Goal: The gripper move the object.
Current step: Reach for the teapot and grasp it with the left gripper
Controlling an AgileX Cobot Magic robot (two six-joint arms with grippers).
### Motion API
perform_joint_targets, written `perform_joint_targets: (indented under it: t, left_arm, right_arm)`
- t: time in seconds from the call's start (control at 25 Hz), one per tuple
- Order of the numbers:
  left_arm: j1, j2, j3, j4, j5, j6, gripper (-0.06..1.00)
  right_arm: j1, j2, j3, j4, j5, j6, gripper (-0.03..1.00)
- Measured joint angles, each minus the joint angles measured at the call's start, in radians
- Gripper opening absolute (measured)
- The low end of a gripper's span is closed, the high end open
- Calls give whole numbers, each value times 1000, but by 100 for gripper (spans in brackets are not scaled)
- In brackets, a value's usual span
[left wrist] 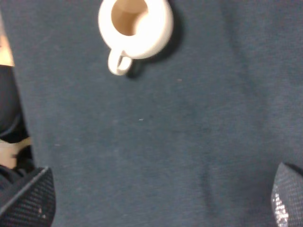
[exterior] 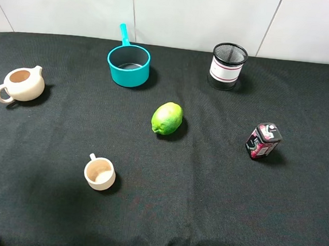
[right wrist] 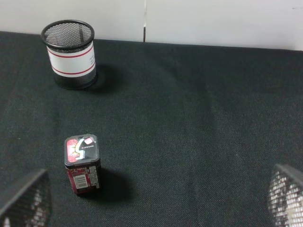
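The teapot (exterior: 23, 83) sits at nine o'clock on the counter (exterior: 214, 208), untouched. The fingers (left wrist: 31, 201) of the left gripper (left wrist: 158, 201) stand wide apart, empty. I'd centre them across its round body, clear of the handle, before closing.

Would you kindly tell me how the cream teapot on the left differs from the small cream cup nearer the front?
The teapot is squat and rounded with a short spout; the cup is nearly straight-sided with no spout. The teapot has a loop handle, the cup only a tiny one. The teapot looks larger than the cup. Both are cream, upright, open-topped and stand on the black cloth.
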Motion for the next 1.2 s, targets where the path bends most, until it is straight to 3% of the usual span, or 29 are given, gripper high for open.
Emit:
perform_joint_targets:
  t: [0.56,1.2]
  left_arm:
    - [0,292,-108,32,-16,46,96]
    - [0,594,-120,-36,-215,124,96]
  right_arm:
    - [0,0,0,0,0,0,69]
    - [0,0,0,0,0,0,69]
